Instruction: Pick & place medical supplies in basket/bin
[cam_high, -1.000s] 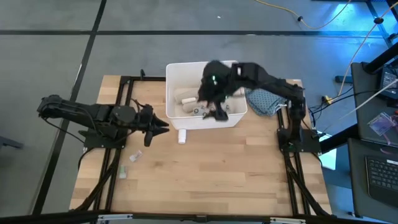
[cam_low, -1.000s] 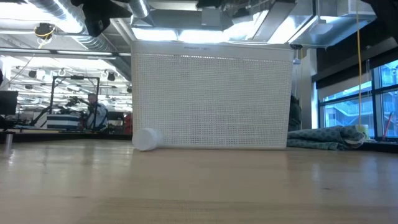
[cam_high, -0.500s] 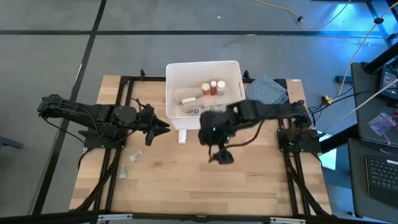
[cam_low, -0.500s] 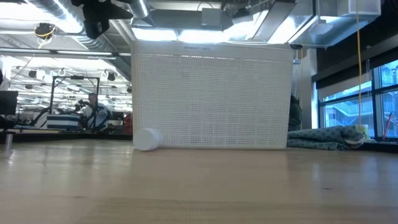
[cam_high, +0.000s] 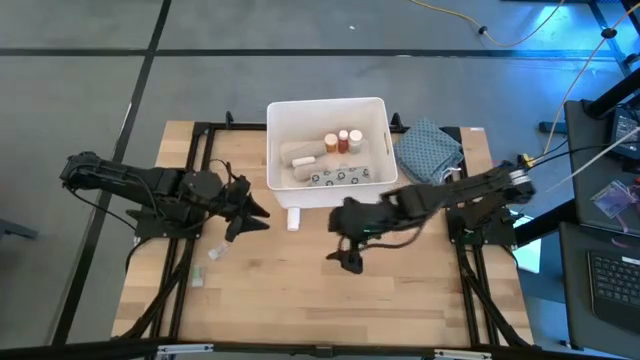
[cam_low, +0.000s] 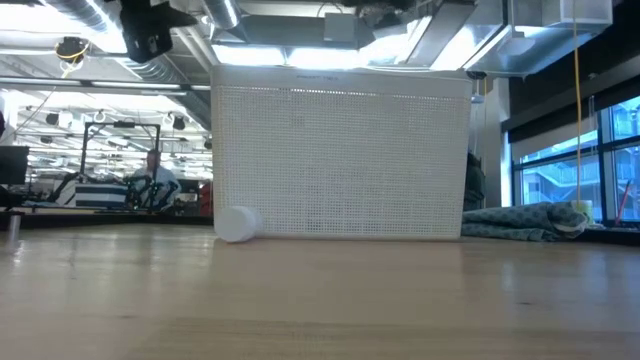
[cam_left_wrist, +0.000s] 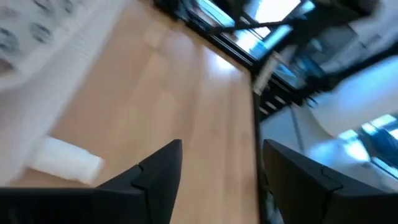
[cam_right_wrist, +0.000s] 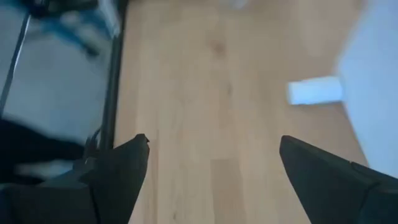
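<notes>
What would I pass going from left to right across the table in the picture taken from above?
Left hand → small white roll lying on the wood → right hand → patterned cloth. The white bin sits at the far edge, spanning the middle, so it has no single place.

Even, bright overhead light falls on the pale wooden table (cam_high: 300, 290), with only soft shadows under the dark arms. Ceiling lamps glare in the level view. Both wrist views are smeared with blur; window light flares blue-white.
</notes>
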